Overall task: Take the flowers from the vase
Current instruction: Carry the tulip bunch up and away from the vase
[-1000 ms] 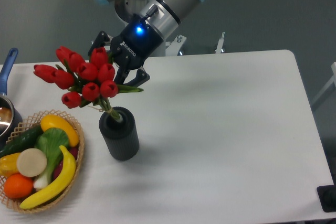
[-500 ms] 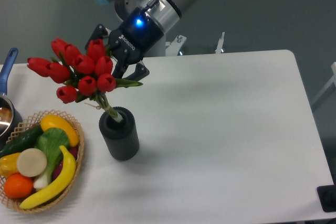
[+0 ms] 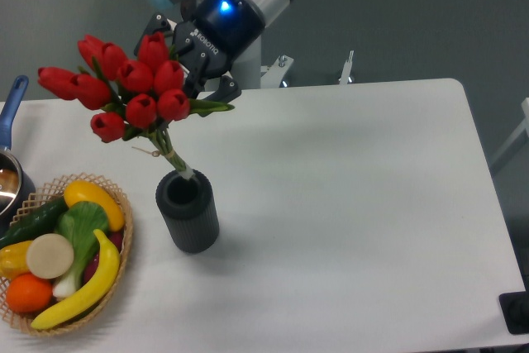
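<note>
**A:** Where are the flowers point(image 3: 124, 88)?

**B:** Up in the air, above and a little to the left of the vase point(image 3: 188, 212). The red buds lean out to the left, and the tied stems slant down to the right. The stem tips sit right at the vase's mouth; whether they are just inside the rim or just over it, I cannot tell.

**A:** And the vase itself?

**B:** Upright on the white table point(image 3: 347, 204), dark and ribbed, its round mouth open to the camera.

**A:** What has hold of the bunch?

**B:** The gripper point(image 3: 192, 80), reaching in from the upper right behind the blooms. Its black fingers are closed around the bunch at the leafy part just under the buds, so it is grasping the flowers. A blue light glows on the wrist above it.

**A:** What else is nearby?

**B:** A wicker basket point(image 3: 124, 241) just to the left of the vase, holding a banana point(image 3: 83, 291), an orange point(image 3: 29, 293), a cucumber point(image 3: 33, 221) and other produce. A pot with a blue handle point(image 3: 12, 101) shows at the far left edge.
</note>
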